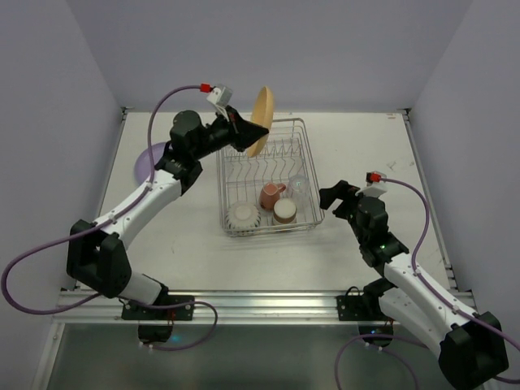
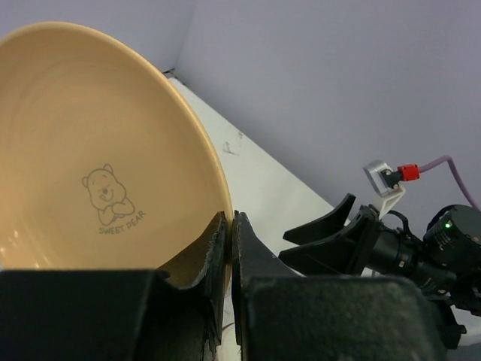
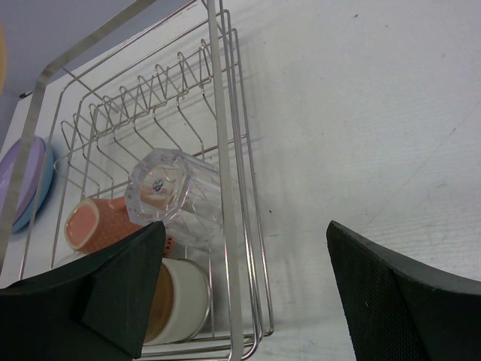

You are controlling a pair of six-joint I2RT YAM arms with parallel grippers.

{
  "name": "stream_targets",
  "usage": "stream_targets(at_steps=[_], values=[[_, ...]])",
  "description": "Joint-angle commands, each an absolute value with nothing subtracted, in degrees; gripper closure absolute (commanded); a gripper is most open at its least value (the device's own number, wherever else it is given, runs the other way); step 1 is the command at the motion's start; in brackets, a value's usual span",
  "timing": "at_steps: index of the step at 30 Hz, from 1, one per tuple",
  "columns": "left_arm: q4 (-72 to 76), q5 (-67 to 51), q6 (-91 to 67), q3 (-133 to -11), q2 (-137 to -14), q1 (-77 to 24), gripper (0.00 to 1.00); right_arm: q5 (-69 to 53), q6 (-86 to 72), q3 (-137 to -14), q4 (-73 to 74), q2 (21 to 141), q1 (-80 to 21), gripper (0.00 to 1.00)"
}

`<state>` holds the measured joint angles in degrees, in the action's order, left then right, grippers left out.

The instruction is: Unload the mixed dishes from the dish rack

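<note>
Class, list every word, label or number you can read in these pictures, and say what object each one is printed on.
"SWEET BEAR": printed under a small bear drawing on the inner face of the yellow-orange plate, which the left end effector grips by its rim.
No other writing can be read in any of the three views.

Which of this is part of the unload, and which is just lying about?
Job: dish rack, yellow plate in left tool, pink mug, clear glass, brown-and-cream cup, white bowl, purple plate on table.
Lying about: purple cables, front rail.
</note>
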<state>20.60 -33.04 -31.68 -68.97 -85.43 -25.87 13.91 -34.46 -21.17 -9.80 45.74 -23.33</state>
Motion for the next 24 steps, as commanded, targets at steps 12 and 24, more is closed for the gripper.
stream_targets(at_steps=[12, 24], values=[[1.9, 7.4, -24.5, -65.0, -73.7, -23.6, 1.0, 13.3, -33.6, -21.8, -11.3, 45.4, -23.2, 0.1], [-1.8, 31.0, -17.4, -62.8, -71.5, -23.7, 1.0, 13.3, -33.6, -22.3, -11.5, 46.8, -23.1, 0.09]])
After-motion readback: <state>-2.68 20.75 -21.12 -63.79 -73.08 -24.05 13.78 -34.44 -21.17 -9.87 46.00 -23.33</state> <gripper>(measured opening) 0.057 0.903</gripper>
